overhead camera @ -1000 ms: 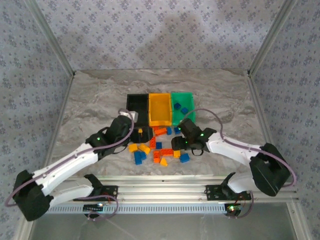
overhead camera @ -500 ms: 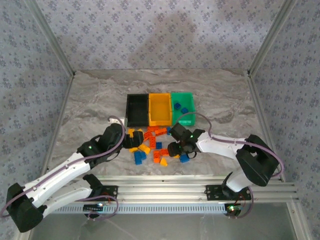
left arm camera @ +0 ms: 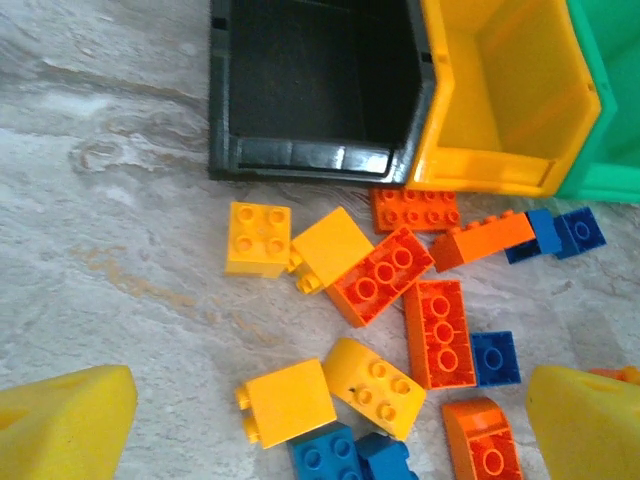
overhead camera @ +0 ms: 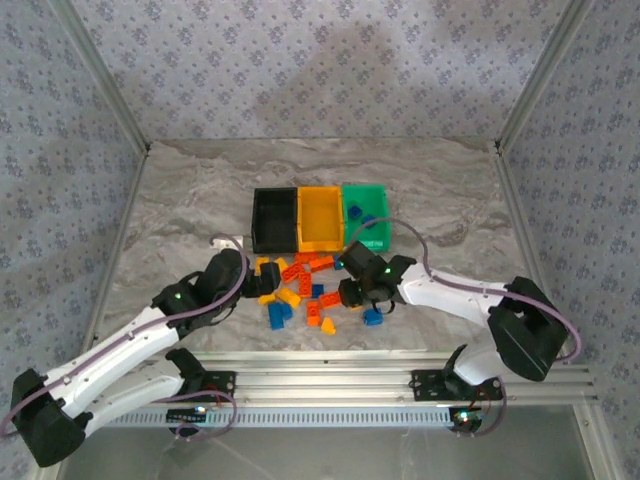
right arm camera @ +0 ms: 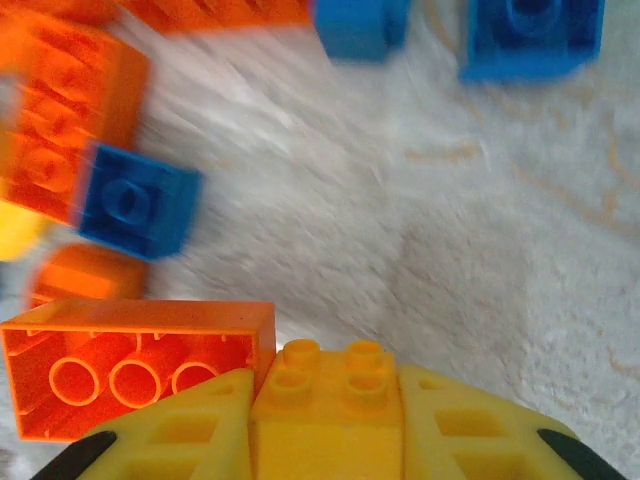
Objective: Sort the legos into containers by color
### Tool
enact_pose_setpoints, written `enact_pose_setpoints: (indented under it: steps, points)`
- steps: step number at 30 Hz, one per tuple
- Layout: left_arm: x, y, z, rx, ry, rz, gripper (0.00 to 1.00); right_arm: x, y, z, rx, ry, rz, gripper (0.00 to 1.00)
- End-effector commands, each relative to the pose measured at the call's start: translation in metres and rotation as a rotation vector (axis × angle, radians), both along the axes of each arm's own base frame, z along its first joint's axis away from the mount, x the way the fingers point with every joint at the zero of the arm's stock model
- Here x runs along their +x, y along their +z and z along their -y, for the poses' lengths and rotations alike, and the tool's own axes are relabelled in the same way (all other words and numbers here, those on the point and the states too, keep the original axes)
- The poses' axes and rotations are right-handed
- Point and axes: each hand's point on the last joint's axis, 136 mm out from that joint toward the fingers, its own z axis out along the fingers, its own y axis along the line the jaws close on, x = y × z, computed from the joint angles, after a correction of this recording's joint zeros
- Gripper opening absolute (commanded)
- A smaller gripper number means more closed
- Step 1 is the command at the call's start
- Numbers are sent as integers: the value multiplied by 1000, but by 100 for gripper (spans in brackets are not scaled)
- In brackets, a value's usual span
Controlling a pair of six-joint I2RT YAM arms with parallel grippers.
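The legos (overhead camera: 305, 290) lie scattered in yellow, orange and blue in front of the containers: a black bin (overhead camera: 274, 220), a yellow-orange bin (overhead camera: 320, 218) and a green bin (overhead camera: 366, 212) holding blue bricks. My right gripper (right arm camera: 325, 430) is shut on a small yellow brick (right arm camera: 325, 395), studs up, at the pile's right side (overhead camera: 348, 297). An orange brick (right arm camera: 130, 365) lies against that yellow brick. My left gripper (left arm camera: 325, 420) hangs open above the pile's left part (overhead camera: 262, 283), its fingers (left arm camera: 65, 420) wide on either side of two yellow bricks (left arm camera: 290, 400).
The three bins stand in a row touching each other, the black bin's front rim (left arm camera: 300, 160) just behind the bricks. A blue brick (overhead camera: 372, 317) lies near the right gripper. Bare marble table (overhead camera: 180, 200) stretches to the left, right and behind the bins.
The right gripper closed on the yellow brick. The left arm moved a little to the left above the pile and stayed open.
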Motion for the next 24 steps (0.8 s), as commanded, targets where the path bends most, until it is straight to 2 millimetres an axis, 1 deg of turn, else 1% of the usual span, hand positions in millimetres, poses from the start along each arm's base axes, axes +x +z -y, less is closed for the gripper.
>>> enact_pose_setpoints:
  steps: [1,3,5,6,9,11,17,20,22,24]
  points:
    - [-2,4,-18,17,70,22,100,26,50,-23,63,42,111,28]
    - [-4,3,-22,12,83,21,100,38,62,-35,69,71,127,27]
    - [-7,1,-25,9,87,20,100,47,69,-45,67,88,136,27]
    - [-9,0,-26,9,87,18,100,49,70,-48,67,93,132,26]
    - [-13,-4,-27,4,77,7,100,50,65,-47,50,89,119,26]
    - [-14,-6,-28,0,73,3,100,42,51,-36,20,68,89,26]
    - [-11,-5,-24,-15,64,11,100,12,4,17,-39,-50,7,27]
    - [-8,-5,-21,-25,62,12,100,7,-16,36,-50,-108,-24,27]
    - [-8,-5,-20,-24,61,9,100,10,-25,42,-50,-136,-27,27]
    - [-8,-6,-20,-22,61,4,100,13,-29,45,-50,-151,-25,28]
